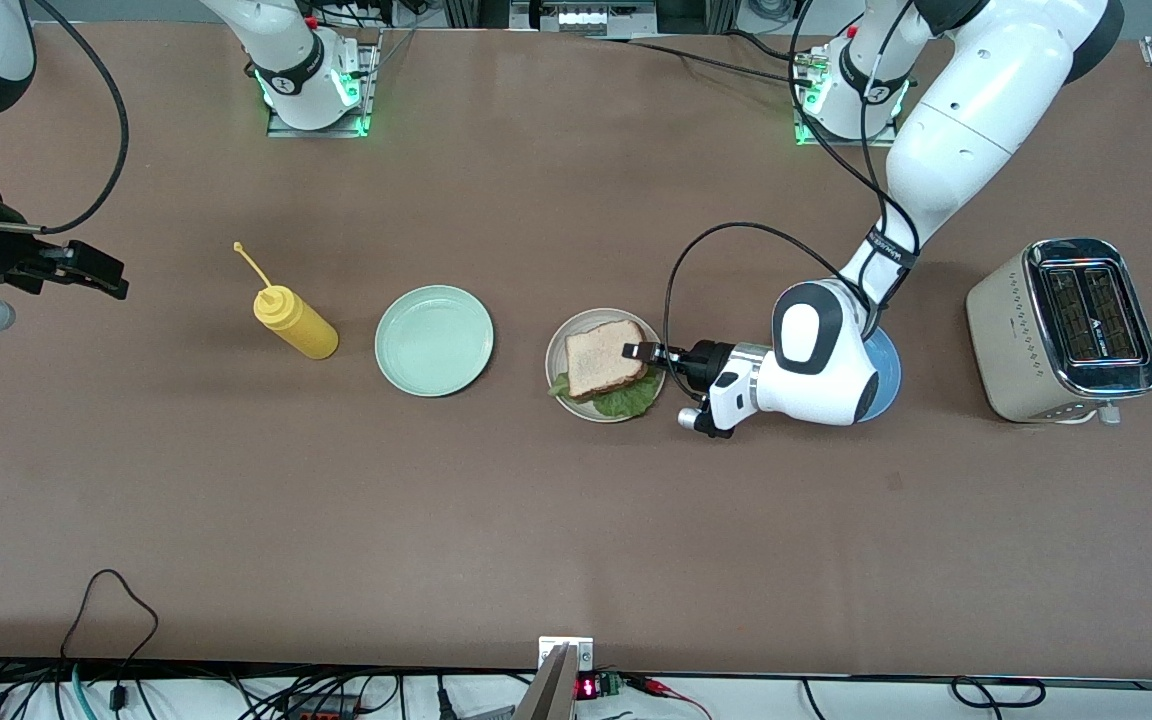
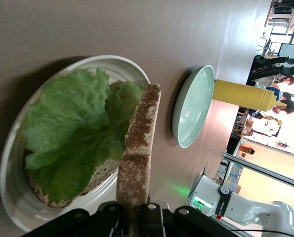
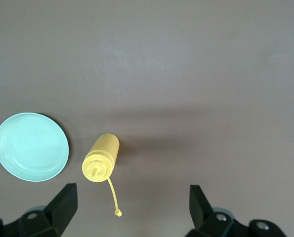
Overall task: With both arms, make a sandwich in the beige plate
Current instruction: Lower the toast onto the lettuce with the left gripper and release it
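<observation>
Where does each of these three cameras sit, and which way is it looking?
Front view: high across the table, facing both arms; left hand over the beige plate, right hand waiting.
Left wrist view: on the left arm, looking along its hand at the top bread slice and lettuce.
Right wrist view: looking down past open fingers.
All three share the mustard bottle and mint-green plate.
</observation>
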### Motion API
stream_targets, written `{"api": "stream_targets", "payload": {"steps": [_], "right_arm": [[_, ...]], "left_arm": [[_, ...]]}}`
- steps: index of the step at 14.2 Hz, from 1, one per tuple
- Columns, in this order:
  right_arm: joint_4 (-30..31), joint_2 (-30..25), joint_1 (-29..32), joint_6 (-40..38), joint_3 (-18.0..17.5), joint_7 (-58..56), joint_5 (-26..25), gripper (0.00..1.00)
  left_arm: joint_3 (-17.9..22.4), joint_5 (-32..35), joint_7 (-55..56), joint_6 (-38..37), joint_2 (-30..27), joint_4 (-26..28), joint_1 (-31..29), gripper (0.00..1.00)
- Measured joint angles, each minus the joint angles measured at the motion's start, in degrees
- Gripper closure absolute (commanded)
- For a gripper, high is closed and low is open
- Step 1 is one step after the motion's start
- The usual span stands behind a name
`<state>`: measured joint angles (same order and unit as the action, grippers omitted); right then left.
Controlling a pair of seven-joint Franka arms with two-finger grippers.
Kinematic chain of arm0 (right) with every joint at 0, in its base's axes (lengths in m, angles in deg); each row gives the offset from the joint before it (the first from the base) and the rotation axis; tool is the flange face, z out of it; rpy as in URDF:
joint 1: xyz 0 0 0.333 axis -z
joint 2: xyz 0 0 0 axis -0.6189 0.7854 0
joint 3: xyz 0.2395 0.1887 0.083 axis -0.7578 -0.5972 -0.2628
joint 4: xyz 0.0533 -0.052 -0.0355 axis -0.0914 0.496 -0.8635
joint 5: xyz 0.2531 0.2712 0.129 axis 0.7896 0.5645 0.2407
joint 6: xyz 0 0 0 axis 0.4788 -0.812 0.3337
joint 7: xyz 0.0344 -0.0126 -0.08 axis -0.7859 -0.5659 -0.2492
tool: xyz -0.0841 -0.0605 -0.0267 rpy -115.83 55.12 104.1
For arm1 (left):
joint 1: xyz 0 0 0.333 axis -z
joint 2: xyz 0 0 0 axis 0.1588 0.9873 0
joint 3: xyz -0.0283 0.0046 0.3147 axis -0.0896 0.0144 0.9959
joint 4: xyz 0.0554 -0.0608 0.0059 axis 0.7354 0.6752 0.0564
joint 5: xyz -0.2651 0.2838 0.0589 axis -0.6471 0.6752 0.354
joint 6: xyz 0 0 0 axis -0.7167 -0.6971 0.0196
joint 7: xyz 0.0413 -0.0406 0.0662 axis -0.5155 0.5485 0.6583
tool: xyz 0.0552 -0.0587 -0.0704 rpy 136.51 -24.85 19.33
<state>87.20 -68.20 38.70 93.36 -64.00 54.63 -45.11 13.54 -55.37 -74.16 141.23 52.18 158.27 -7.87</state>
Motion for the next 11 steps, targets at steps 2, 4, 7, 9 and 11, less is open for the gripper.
{"api": "stream_targets", "payload": {"steps": [2, 4, 7, 9, 11], "right_arm": [[0.00, 0.00, 0.00, 0.00, 0.00, 0.00, 0.00, 0.00], [0.00, 0.00, 0.00, 0.00, 0.00, 0.00, 0.00, 0.00], [0.00, 0.01, 0.00, 0.00, 0.00, 0.00, 0.00, 0.00], [0.00, 0.03, 0.00, -0.01, 0.00, 0.00, 0.00, 0.00], [0.01, 0.04, 0.00, -0.02, 0.00, 0.00, 0.00, 0.00]], "left_arm": [[0.02, 0.00, -0.56, 0.00, 0.86, -0.03, 0.00, 0.92], [0.32, 0.00, -1.22, 0.03, 1.80, -0.22, -0.02, 0.88], [1.16, 0.00, -2.02, 0.02, 3.30, -0.60, -0.16, 0.50], [1.16, 0.00, -2.14, 0.00, 3.78, -0.94, -0.26, 0.16], [1.16, 0.00, -2.17, 0.01, 3.81, -2.09, -0.27, 0.00]]}}
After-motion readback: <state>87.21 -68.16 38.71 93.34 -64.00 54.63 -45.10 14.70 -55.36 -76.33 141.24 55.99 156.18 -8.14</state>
